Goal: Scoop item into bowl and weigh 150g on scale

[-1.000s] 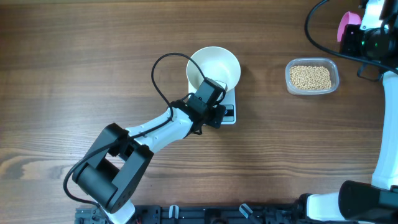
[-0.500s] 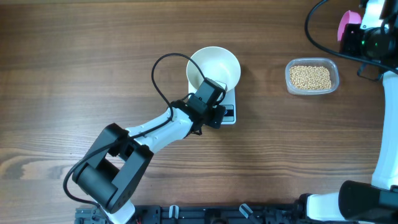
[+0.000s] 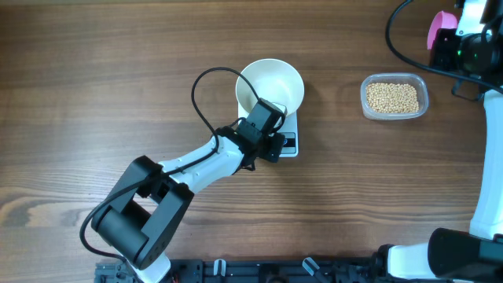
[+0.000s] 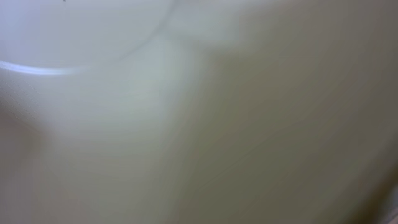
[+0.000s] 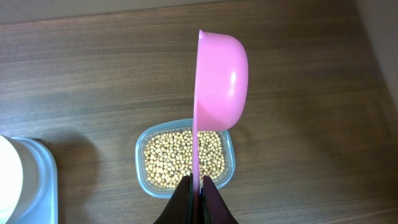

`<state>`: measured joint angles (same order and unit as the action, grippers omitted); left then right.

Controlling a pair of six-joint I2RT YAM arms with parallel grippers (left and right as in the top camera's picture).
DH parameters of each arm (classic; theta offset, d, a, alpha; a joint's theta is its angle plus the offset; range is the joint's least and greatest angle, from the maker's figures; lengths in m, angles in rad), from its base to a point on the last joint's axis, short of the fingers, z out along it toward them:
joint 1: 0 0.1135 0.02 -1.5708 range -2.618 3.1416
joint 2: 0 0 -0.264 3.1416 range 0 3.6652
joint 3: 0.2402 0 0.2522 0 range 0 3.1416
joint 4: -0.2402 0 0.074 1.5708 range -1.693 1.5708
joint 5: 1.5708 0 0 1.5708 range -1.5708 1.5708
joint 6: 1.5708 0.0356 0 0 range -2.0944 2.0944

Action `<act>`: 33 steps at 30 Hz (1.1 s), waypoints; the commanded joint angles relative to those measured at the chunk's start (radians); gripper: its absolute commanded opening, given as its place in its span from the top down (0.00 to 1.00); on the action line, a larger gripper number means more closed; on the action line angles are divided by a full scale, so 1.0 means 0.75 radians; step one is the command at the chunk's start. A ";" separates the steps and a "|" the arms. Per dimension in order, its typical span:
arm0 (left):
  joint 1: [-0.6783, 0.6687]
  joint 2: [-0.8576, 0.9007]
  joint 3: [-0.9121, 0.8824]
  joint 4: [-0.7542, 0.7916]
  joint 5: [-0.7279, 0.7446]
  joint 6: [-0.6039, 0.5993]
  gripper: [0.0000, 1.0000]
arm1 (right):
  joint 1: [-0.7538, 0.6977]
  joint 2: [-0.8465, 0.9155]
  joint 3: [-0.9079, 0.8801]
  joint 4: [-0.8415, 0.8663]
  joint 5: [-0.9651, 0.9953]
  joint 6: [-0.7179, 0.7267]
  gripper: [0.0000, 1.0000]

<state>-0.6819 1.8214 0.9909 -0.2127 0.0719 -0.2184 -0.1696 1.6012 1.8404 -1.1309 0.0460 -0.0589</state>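
Left gripper (image 3: 266,112), seen from overhead, sits clenched at the near rim of the bowl (image 3: 277,79), with the arm stretched up from the lower left of the table (image 3: 118,63). Whether the rim lies between its fingers cannot be told from here. The white bowl stands on the scale (image 3: 289,143), whose display edge shows just beside the gripper. Well apart to the right lies a clear tub (image 3: 423,98) holding the beans (image 3: 393,97). At the top right corner, the right gripper (image 3: 454,35) holds a pink scoop (image 3: 437,30) above the table, beyond the tub.

From the left wrist, a blurred white surface fills the whole picture: the bowl (image 4: 199,124), very close. No fingers show.

From the right wrist, the right gripper (image 5: 198,190) is clamped on the handle of the pink scoop (image 5: 219,81), which is turned on edge with its cup pointing away. Below it lies the tub (image 5: 142,168), with the beans (image 5: 180,158) covering its floor. At the left edge a corner of the scale (image 5: 37,180) shows, with a sliver of the bowl (image 5: 7,180) on it.
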 commanded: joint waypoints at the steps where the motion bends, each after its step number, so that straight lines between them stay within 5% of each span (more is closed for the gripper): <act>1: -0.005 0.041 -0.010 -0.015 -0.019 0.007 0.96 | -0.010 0.016 -0.001 0.006 0.008 -0.022 0.96; 24: -0.005 0.083 -0.010 -0.016 -0.012 0.002 0.96 | -0.010 0.016 -0.001 0.006 0.008 -0.022 0.96; 33: -0.005 -0.167 -0.010 -0.098 0.057 -0.083 0.96 | -0.010 0.016 -0.001 0.003 0.008 -0.022 0.96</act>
<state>-0.6823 1.8038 0.9958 -0.2764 0.0982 -0.2432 -0.1696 1.6012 1.8404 -1.1316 0.0460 -0.0589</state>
